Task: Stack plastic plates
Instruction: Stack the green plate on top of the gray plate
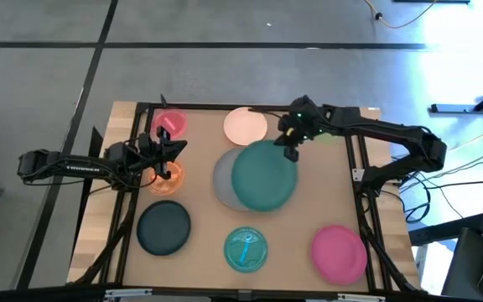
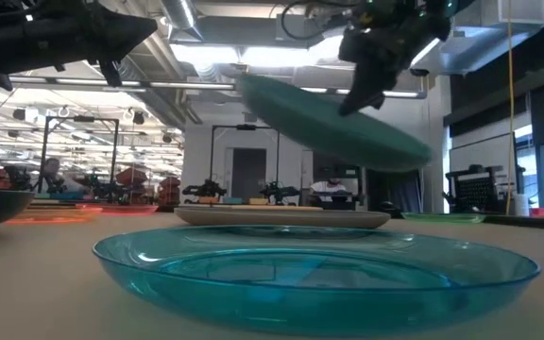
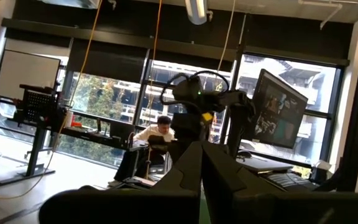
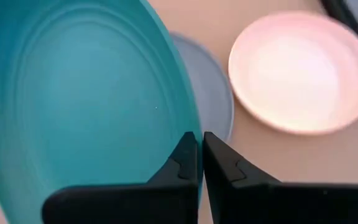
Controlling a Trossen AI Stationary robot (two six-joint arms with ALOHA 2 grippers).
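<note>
The teal plate (image 1: 264, 174) is held by its rim in the right pincer (image 1: 289, 148), whose fingers are clamped together on the edge (seen most plainly in the right wrist view, where the plate (image 4: 86, 99) fills the space beside the fingers). In the low view the plate (image 2: 333, 123) is seen lifted and tilted in the air above the grey plate (image 2: 281, 217), which lies flat on the surface (image 1: 309, 218). From above, the grey plate (image 1: 223, 178) is partly covered by the teal one. The pale pink plate (image 1: 246, 126) lies just beyond them, near the far edge.

The left pincer (image 1: 168, 155) is held above the orange plate (image 1: 165, 179), with its fingers together and nothing between them. The small pink plate (image 1: 170, 122) lies beyond it. The navy plate (image 1: 163, 229), the light blue plate (image 1: 246, 249) and the magenta plate (image 1: 339, 252) are spread along the near side, apart from one another.
</note>
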